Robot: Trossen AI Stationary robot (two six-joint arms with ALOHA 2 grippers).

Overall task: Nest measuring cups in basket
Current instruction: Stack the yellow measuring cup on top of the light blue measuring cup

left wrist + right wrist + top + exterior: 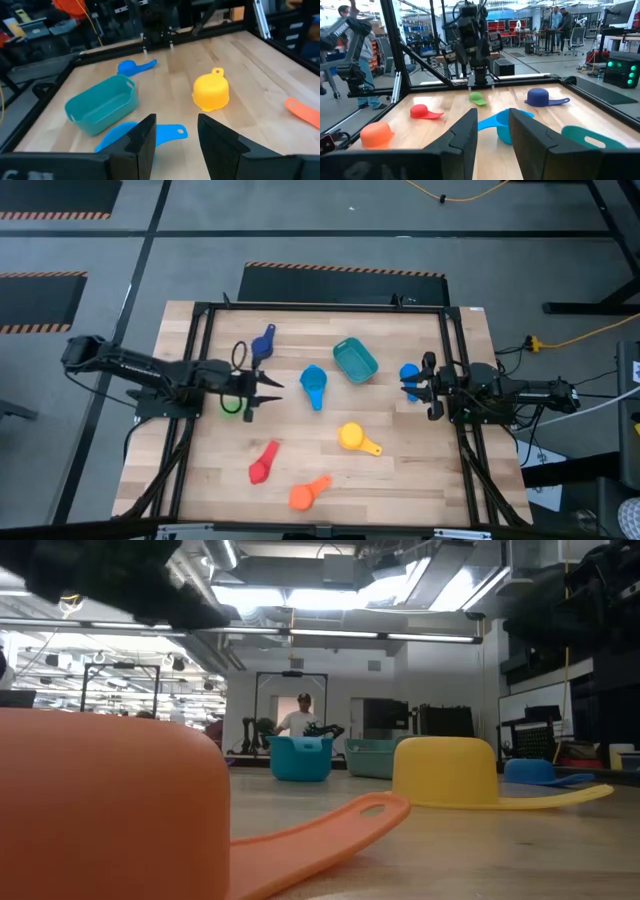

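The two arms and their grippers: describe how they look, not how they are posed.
Both arms are dark, jointed and slim. The left arm and the right arm each end in a two-finger gripper: left gripper, right gripper. The fingers are flat, black, matte wedges. A light cable trails behind the right arm.

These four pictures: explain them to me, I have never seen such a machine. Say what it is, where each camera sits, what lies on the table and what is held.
Two dark robot arms work at a wooden table. One camera looks straight down, one sits at table height, one rides on each wrist. The left gripper and right gripper hang open, holding nothing. On the table lie a teal basket and scoops: dark blue, light blue, another blue, green, yellow, red, orange. None is in the basket yet.
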